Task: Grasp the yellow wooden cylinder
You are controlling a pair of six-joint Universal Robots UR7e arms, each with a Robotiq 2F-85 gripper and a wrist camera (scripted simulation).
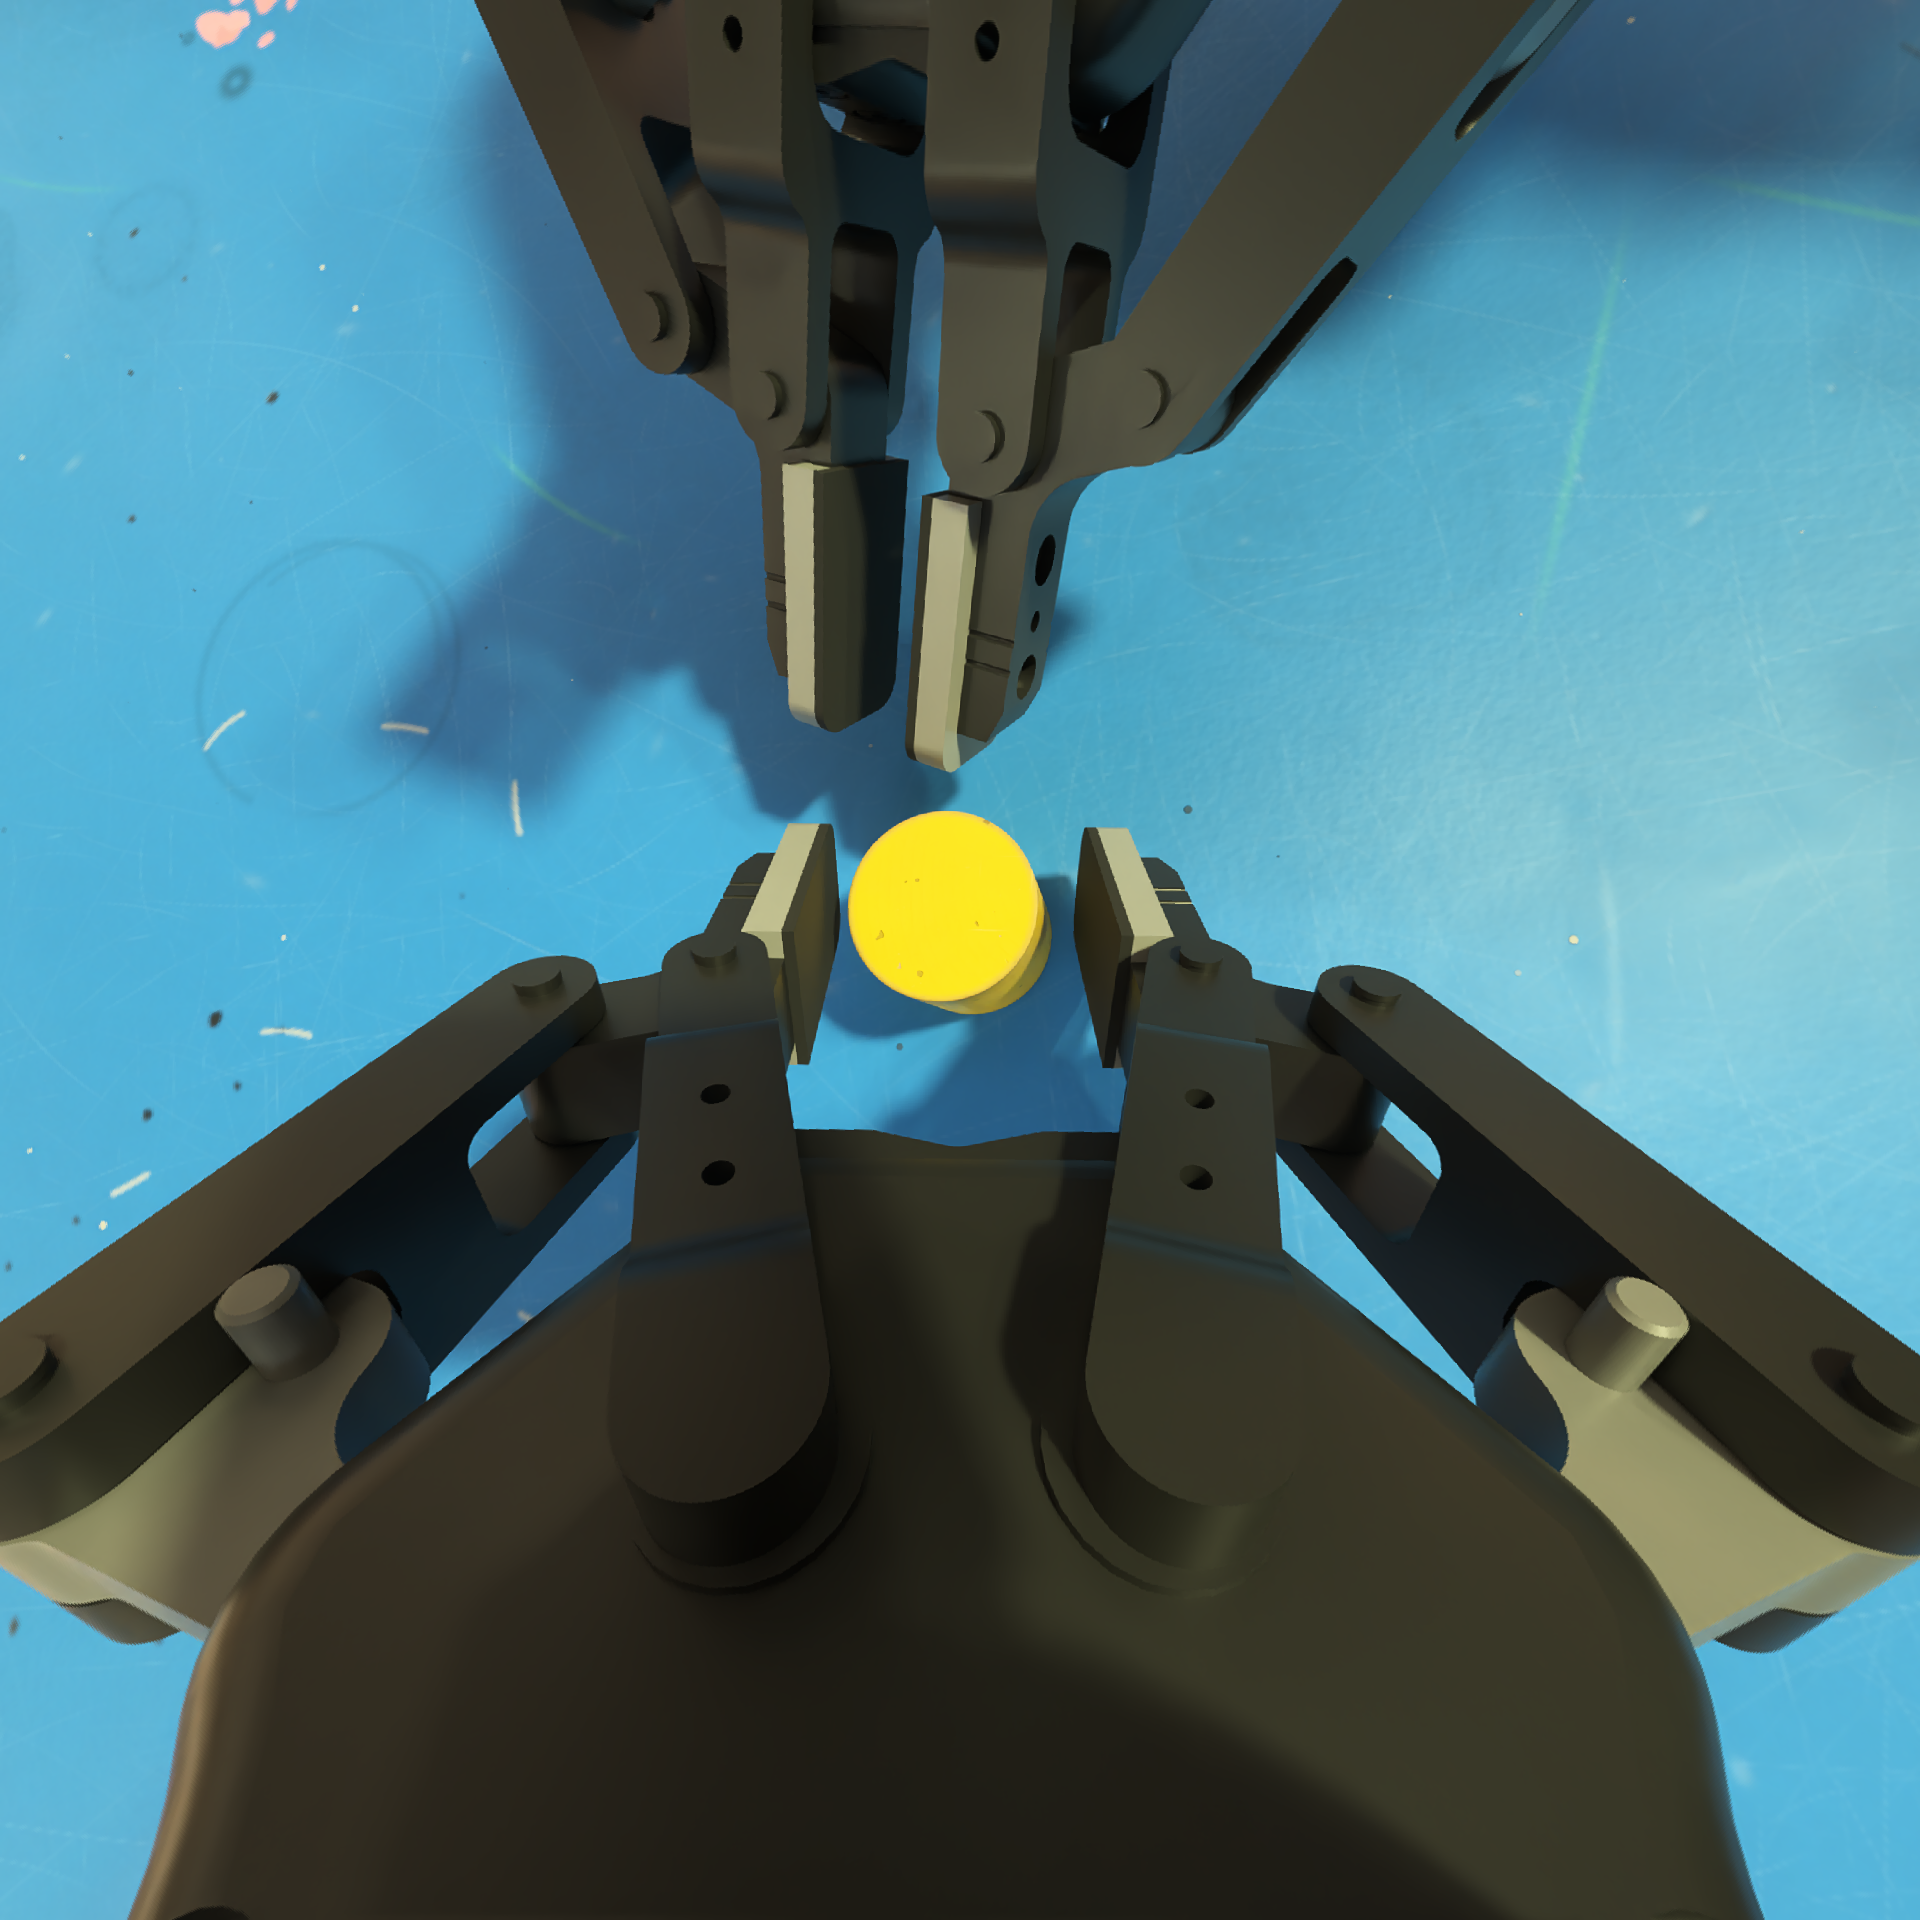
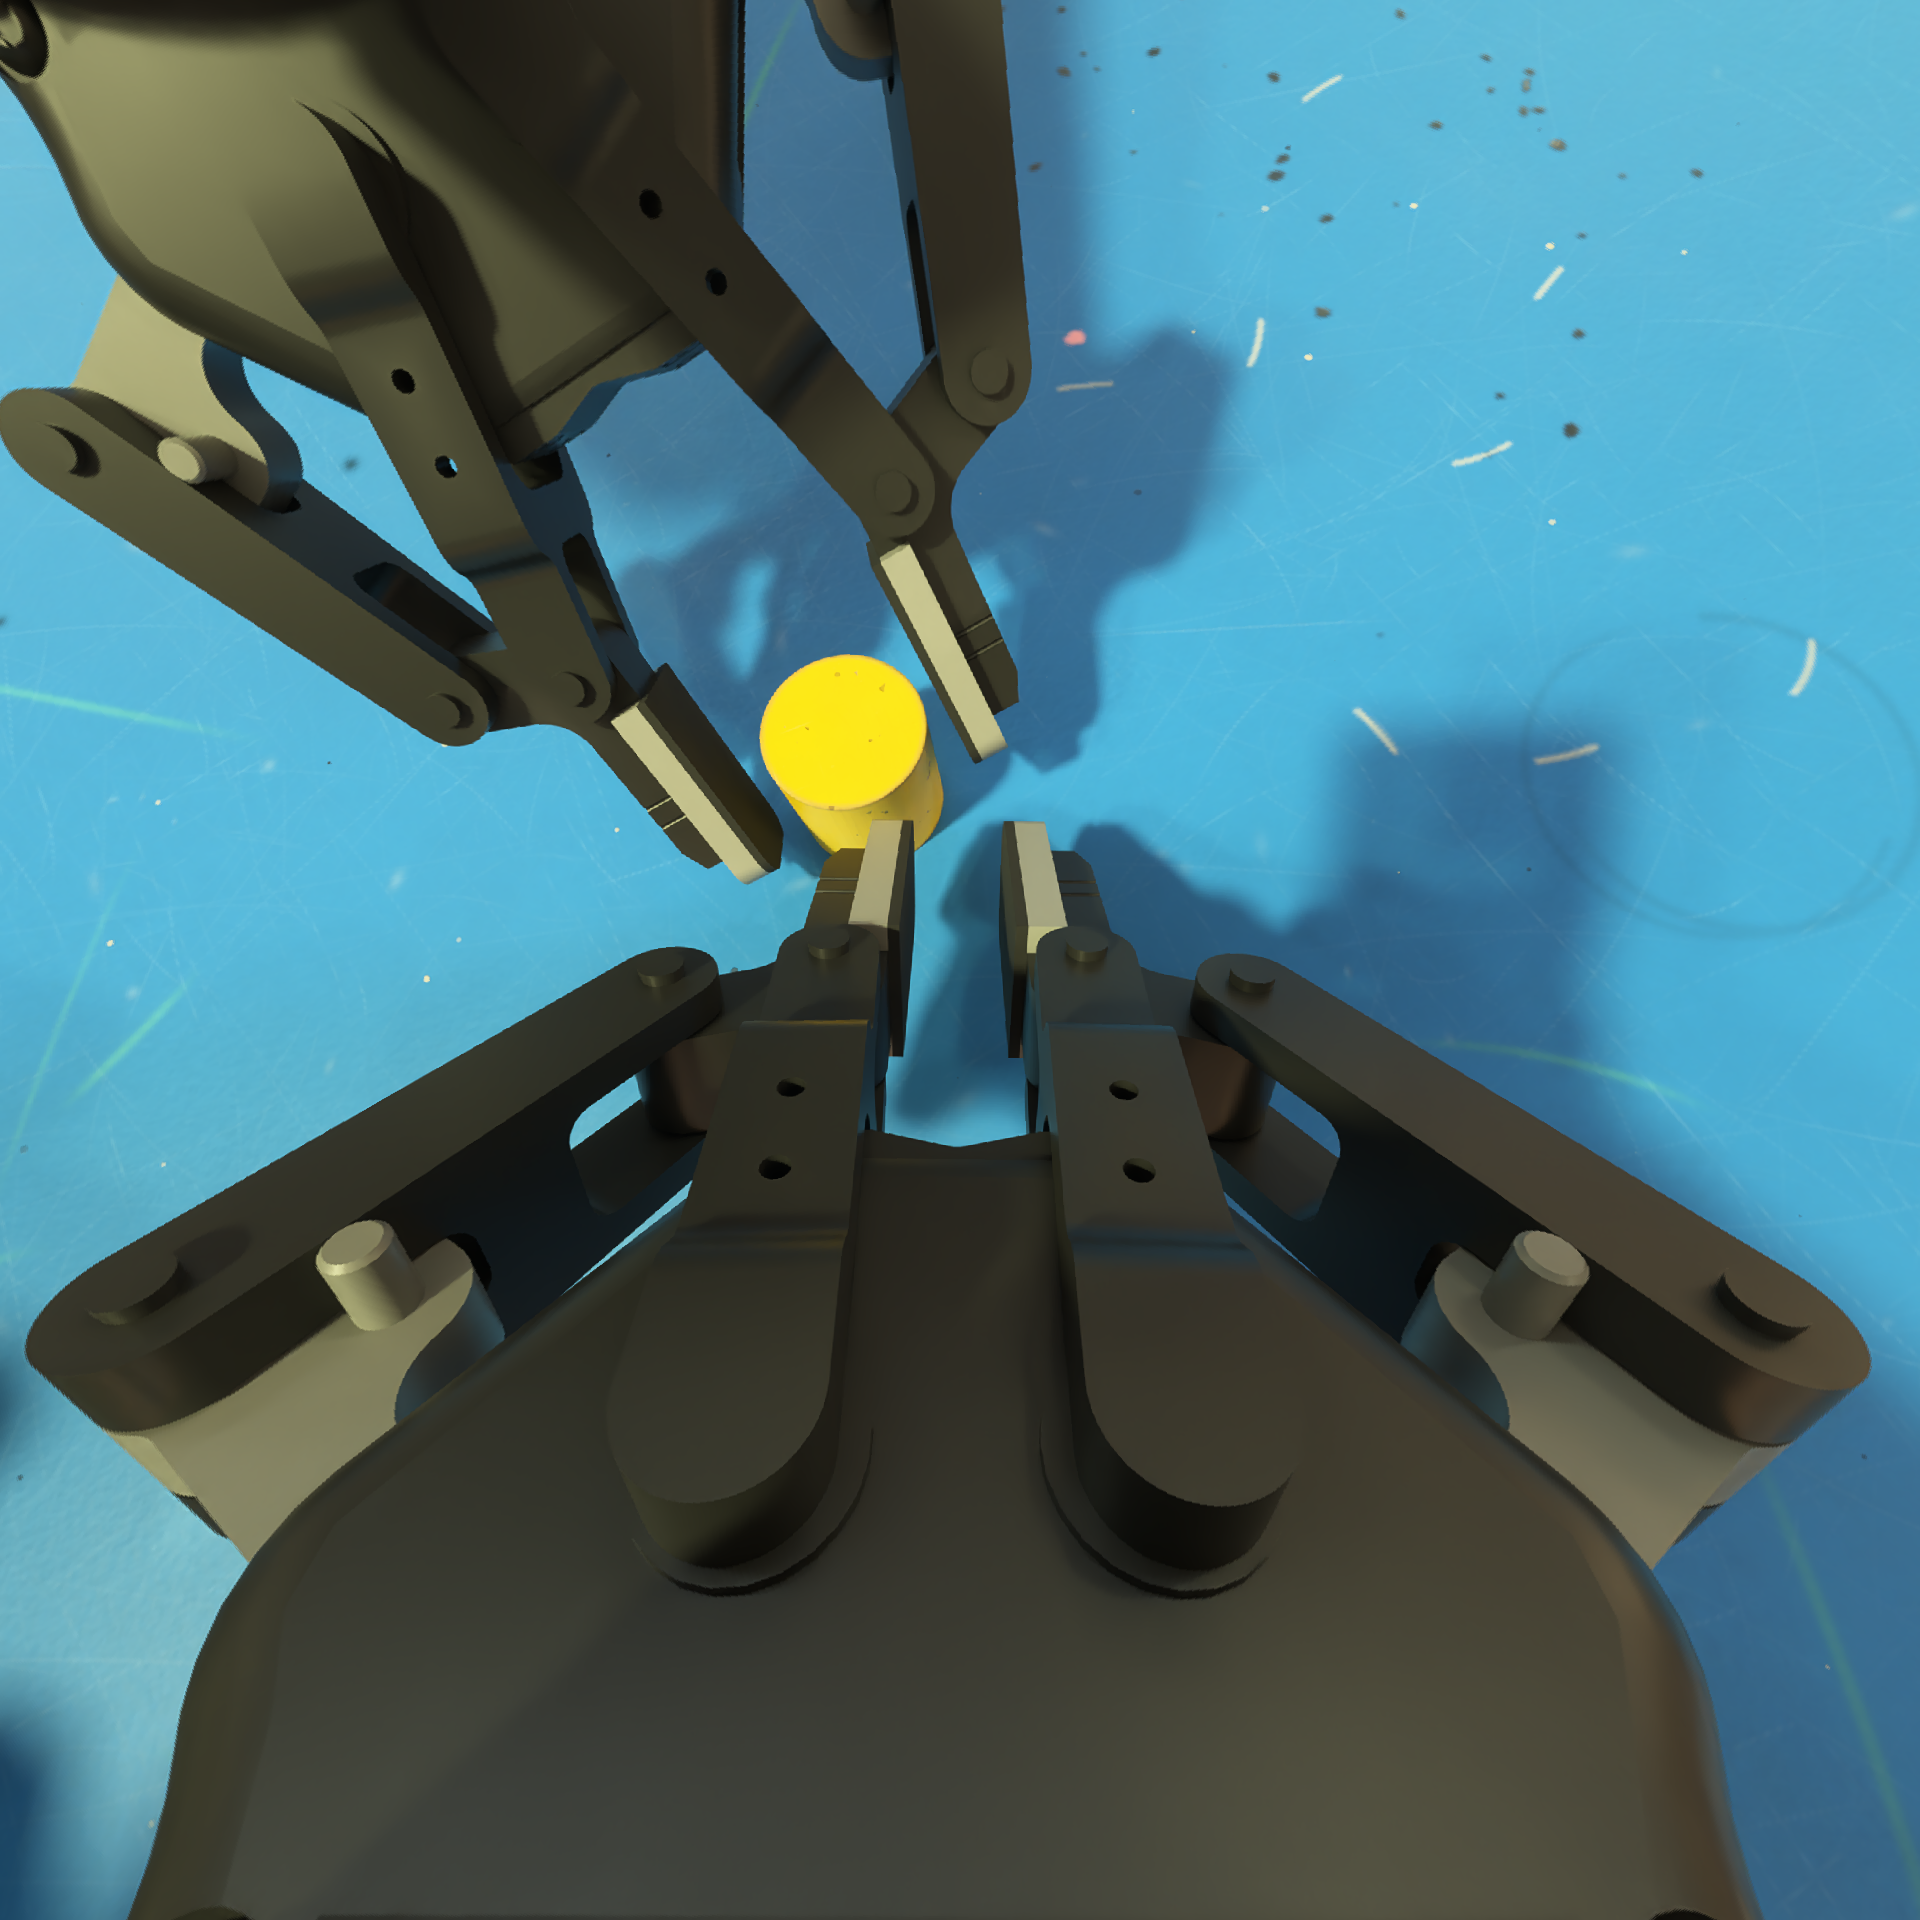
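Left wrist view: I look straight down on the cylinder (image 1: 943, 906), which stands upright on the blue table (image 1: 1558, 727). My left gripper (image 1: 956, 935) straddles it, one pad on each side. The fingers are apart, with a narrow strip of table visible between each pad and the yellow wall, so I read no contact on either side. The left pad (image 1: 800, 935) sits slightly nearer the cylinder than the right pad (image 1: 1112, 935) does. The cylinder's flat top is bright yellow with a few small specks.

Beyond the cylinder, the right gripper (image 1: 899, 743) points toward me, its tips just short of the yellow top. Its fingers stand close together with only a slim gap between the pads, and nothing lies in that gap.

Right wrist view: my right gripper (image 2: 956, 862) has its two pads nearly parallel and narrowly spaced, holding nothing. The cylinder (image 2: 847, 743) stands just beyond and a little left of its left tip, which overlaps the cylinder's lower edge in this view; I cannot tell whether they touch. The left gripper (image 2: 873, 800) comes down from the upper left, its fingers spread around the cylinder. The table (image 2: 1455, 623) is scratched and flecked with dark spots.
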